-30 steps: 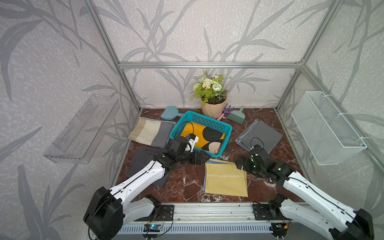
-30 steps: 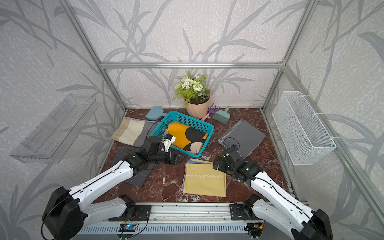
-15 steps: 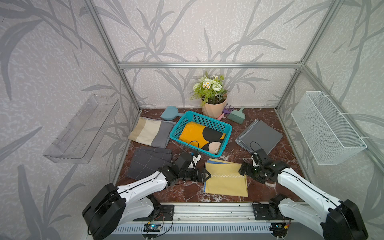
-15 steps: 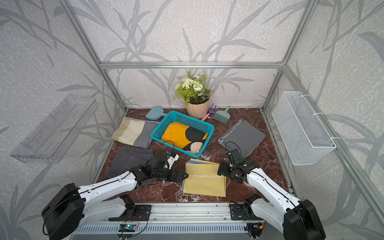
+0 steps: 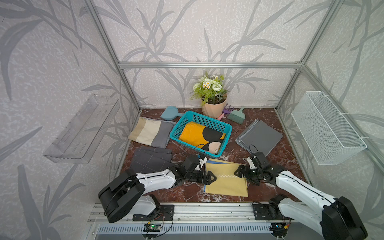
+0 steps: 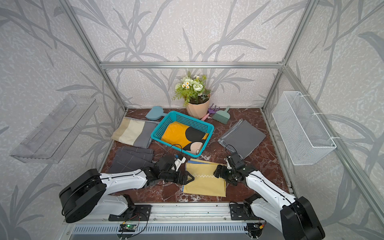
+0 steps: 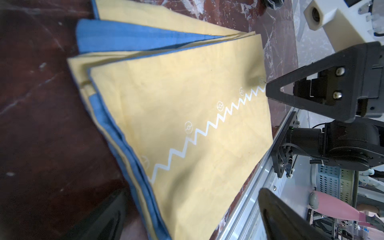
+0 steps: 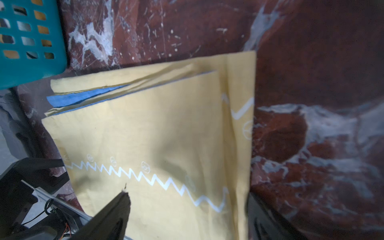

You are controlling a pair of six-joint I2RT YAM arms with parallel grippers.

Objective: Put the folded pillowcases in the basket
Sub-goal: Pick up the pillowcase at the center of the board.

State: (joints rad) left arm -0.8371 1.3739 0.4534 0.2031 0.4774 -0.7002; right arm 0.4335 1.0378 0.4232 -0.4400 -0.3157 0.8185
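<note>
Mira: Where does the folded pillowcase (image 5: 225,180) lie?

Tomas: It lies flat on the dark red marble table (image 5: 187,193), at the front. It is just beside the near wall of the basket (image 5: 207,120), but outside it. It is pale yellow, and blue layers show at its folded edges.

Mira: Is something printed on it that one can read?

Tomas: A white zigzag line (image 7: 207,128) runs across the top layer, with small round signs along it. In both wrist views these signs are circles with a mark inside, and they cannot be read as letters.

Mira: How do the grippers stand?

Tomas: The left gripper (image 5: 211,177) is low at the left edge of the pillowcase. The right gripper (image 5: 239,172) is low at its right edge, so the cloth is between them. In the left wrist view the left fingers (image 7: 278,216) are wide apart and hold nothing. In the right wrist view the right fingers (image 8: 116,212) also stand wide. One is over the yellow cloth and one is beside its edge, and they are not closed on it.

Mira: And the basket?

Tomas: It contains an orange cloth (image 5: 197,135) with black round shapes.
</note>
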